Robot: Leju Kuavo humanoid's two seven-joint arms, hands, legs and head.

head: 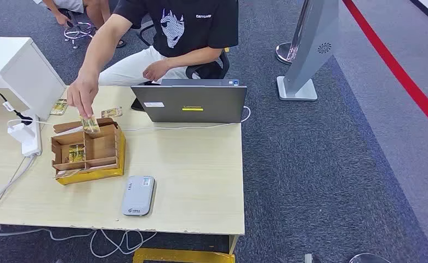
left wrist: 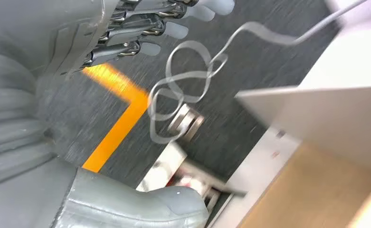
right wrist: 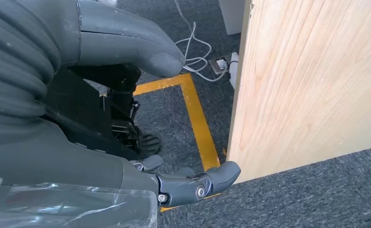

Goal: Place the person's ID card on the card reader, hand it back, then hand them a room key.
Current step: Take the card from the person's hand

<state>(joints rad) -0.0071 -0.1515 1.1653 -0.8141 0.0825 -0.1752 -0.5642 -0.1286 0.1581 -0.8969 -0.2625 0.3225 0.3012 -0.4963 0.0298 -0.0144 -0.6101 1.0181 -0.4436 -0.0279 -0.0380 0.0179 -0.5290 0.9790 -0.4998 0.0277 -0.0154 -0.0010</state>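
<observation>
A grey card reader [head: 138, 195] lies flat near the table's front edge. Behind it to the left stands a wooden card box [head: 85, 150] with a patterned card in one compartment. A person seated across the table [head: 200, 175] reaches over the box, their hand [head: 83, 96] pinching a small card [head: 90, 125] at the box's back rim. My left hand [left wrist: 102, 33] hangs below the table over the carpet, fingers spread, holding nothing. My right hand [right wrist: 69, 156] hangs beside the table's wooden edge [right wrist: 307, 85], thumb and fingers apart, empty.
A grey laptop [head: 189, 103] stands open at the back of the table, its back towards me. A white device [head: 22, 71] and a charger [head: 22, 134] with cables sit at the left. Two loose cards [head: 59, 107] lie behind the box. A grey stand [head: 310, 49] rises at the right.
</observation>
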